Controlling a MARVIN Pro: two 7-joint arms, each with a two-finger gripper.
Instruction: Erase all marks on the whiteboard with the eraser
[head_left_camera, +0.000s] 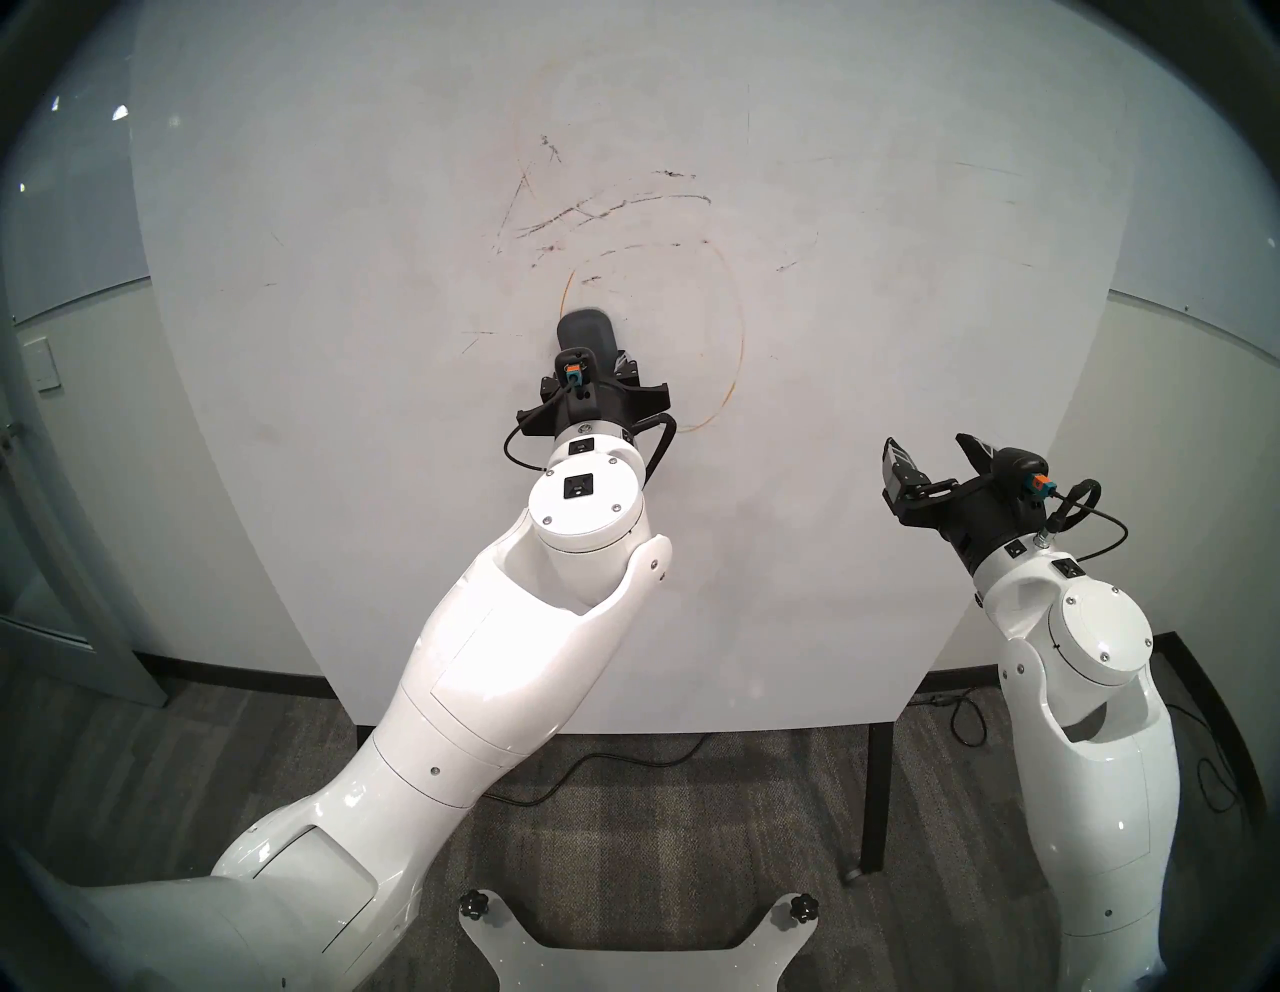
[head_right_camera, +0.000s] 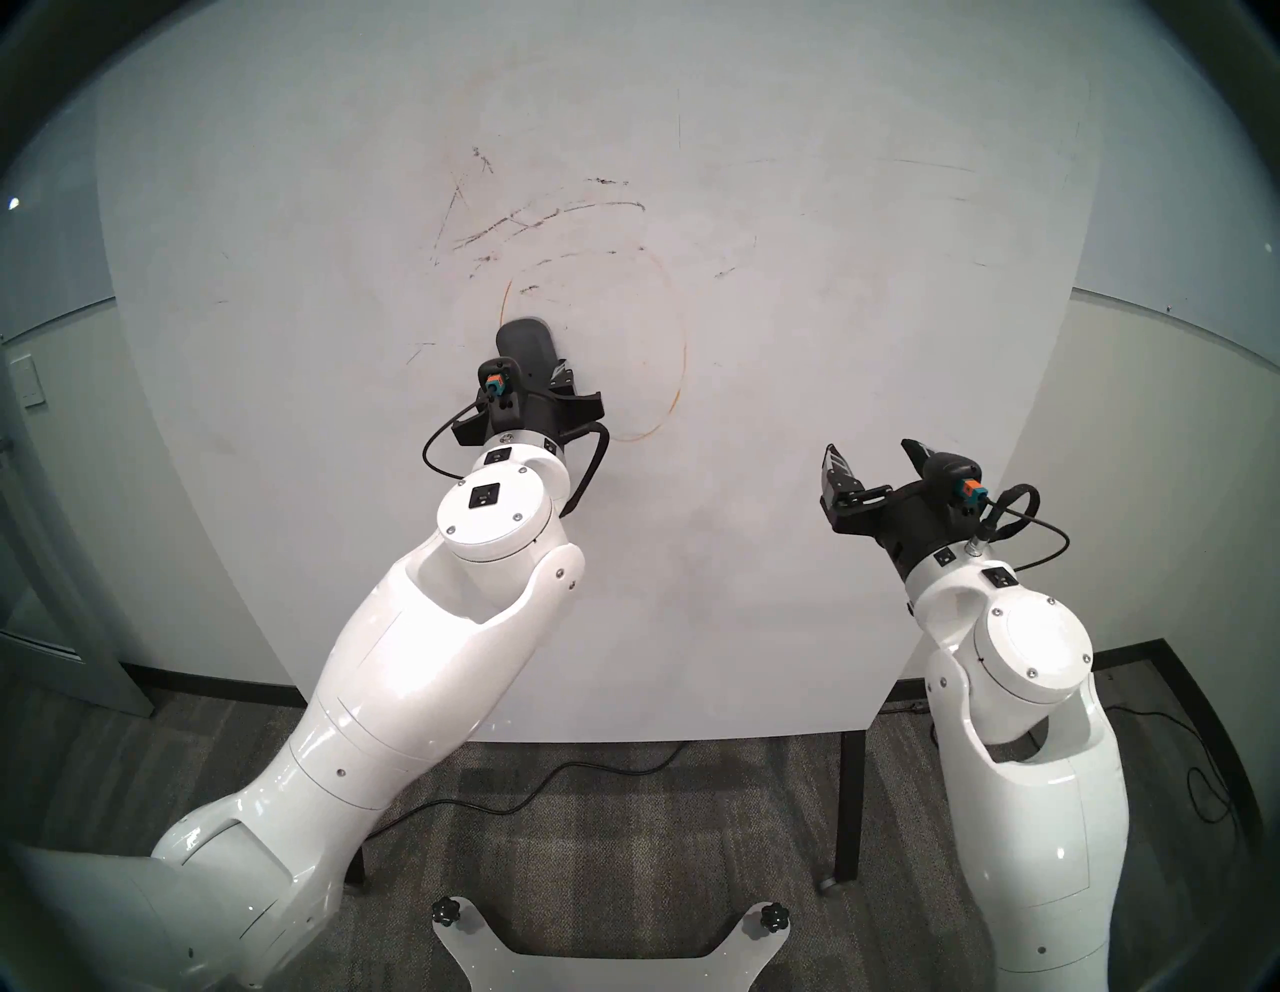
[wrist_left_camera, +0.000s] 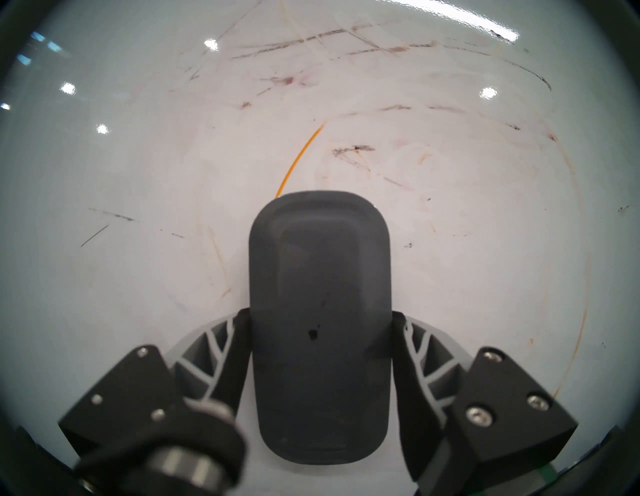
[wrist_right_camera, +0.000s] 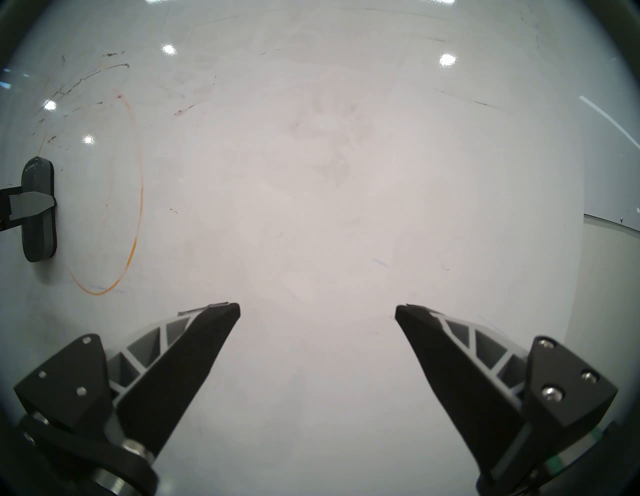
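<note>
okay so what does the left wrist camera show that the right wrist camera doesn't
Only the left wrist view shows the left gripper shut on the eraser from both sides, and the eraser's broad back. Only the right wrist view shows the right gripper open and empty, the eraser's thin side lying against the whiteboard, and a wall strip at right. Both show the orange oval line and black streaks.

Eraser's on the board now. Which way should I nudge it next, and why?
Probably slide the eraser up the whiteboard, still pressed flat. In the left wrist view an orange line starts at its top edge, with black streaks just above.
</note>
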